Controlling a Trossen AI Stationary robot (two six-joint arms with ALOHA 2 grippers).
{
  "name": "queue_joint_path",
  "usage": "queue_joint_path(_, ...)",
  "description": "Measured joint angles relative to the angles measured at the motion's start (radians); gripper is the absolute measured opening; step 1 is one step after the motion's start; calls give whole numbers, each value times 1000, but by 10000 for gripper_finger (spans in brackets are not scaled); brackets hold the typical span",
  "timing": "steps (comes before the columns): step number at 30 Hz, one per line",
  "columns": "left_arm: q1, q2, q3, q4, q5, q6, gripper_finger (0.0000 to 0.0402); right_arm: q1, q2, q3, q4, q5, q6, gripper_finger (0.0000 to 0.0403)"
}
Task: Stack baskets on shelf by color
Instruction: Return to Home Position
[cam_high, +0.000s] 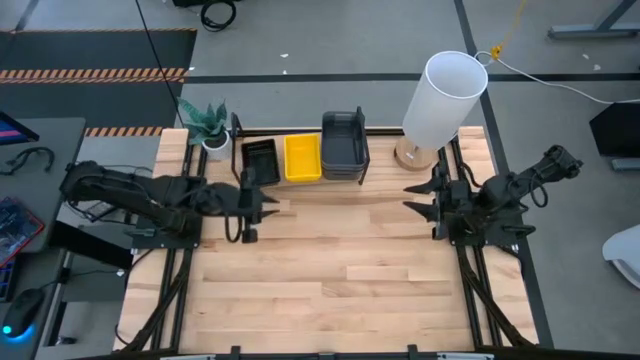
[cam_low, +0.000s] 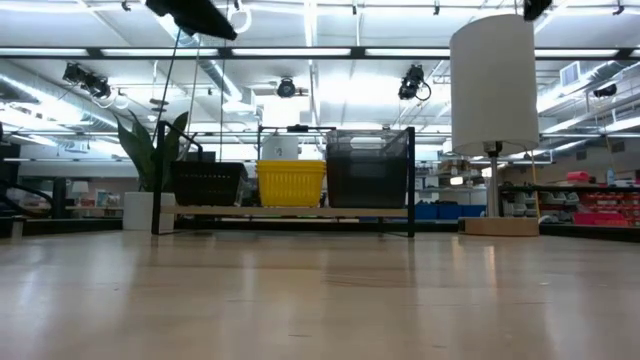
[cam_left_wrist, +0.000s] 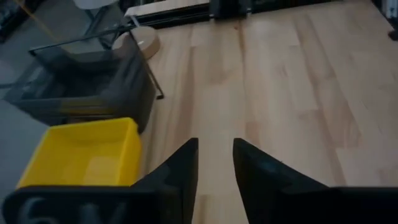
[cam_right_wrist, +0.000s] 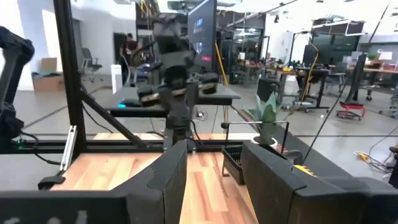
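My left gripper (cam_left_wrist: 216, 146) has its jaws a narrow gap apart, with only bare tabletop (cam_high: 330, 270) showing between them; it holds nothing. Near its fingertips and off to one side sits the yellow basket (cam_left_wrist: 81, 155), and past that the dark grey basket (cam_left_wrist: 87, 81). My right gripper (cam_right_wrist: 214, 149) is set wider and is also empty. It faces the left gripper across the table, with the lamp (cam_high: 443, 95) behind its jaws, beside the shelf (cam_low: 290, 211).

I judge the sorting finished and the step in hand to be the return to rest. No grasp is needed next. Both arms only have to fold back, with the left jaws drawn away from the shelf's end frame and the right ones kept off the lamp.

The shelf carries three colours side by side. The black mesh basket (cam_high: 260, 160) is at the plant (cam_high: 205, 122) end, the yellow is in the middle, and the dark grey is at the lamp end, standing tallest. The top yellow tray looks empty, and so does the mesh one. I cannot count how many are nested in each.
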Motion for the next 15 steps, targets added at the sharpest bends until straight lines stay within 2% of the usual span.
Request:
queue_joint_path(7,-65,-100,-270,250,-23,-8,87,0,-192,-121,-3,-30,-10,158)
queue_joint_path(15,-70,-270,-442,463,-37,33,54,-38,-309,-234,81,-59,9,158)
